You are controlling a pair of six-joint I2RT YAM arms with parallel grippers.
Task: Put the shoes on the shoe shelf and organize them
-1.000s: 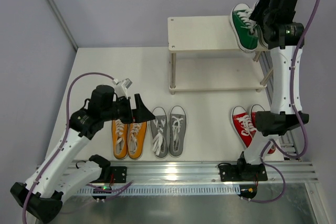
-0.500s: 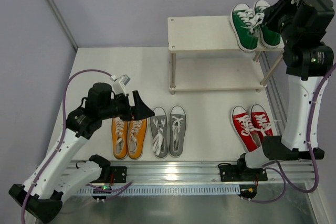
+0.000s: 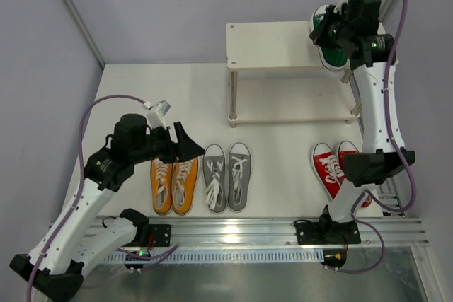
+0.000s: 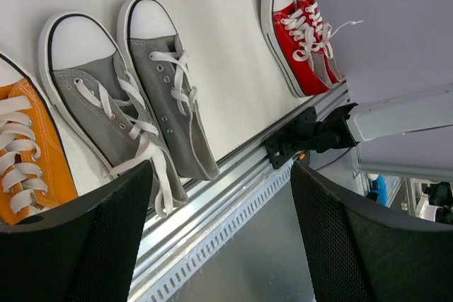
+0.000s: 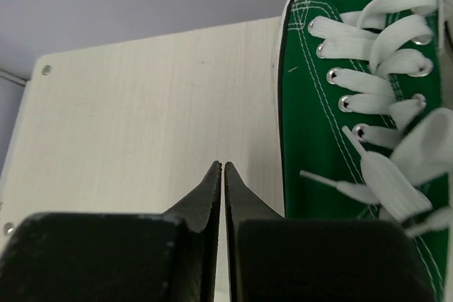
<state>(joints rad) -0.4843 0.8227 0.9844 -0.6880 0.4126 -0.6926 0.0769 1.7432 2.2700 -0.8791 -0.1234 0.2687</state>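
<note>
1. The shoe shelf stands at upper centre of the overhead view. The green shoes sit at the right end of its top board.
2. Three pairs wait on the table in the lower half of the frame. The orange shoes are on the left, the gray shoes are just beside them, and the red shoes are on the right.
3. My right gripper is closed on nothing. Its tips are pressed together over the top board, just left of a green shoe.
4. My left gripper is spread wide and empty. It hovers above the orange and gray pairs.
5. Risk: a sideways sweep of my closed right fingers could shove the green pair off the shelf's end, or snag its loose laces.
6. Risk: if my left jaws drop between pairs, they may catch one shoe from each pair, or only a lace.
7. Only the right wrist view shows the sliver of bare board between my fingers and the green shoe. The overhead view hides that behind my arm.
8. Only the overhead view shows the whole shelf and all four pairs together.
</note>
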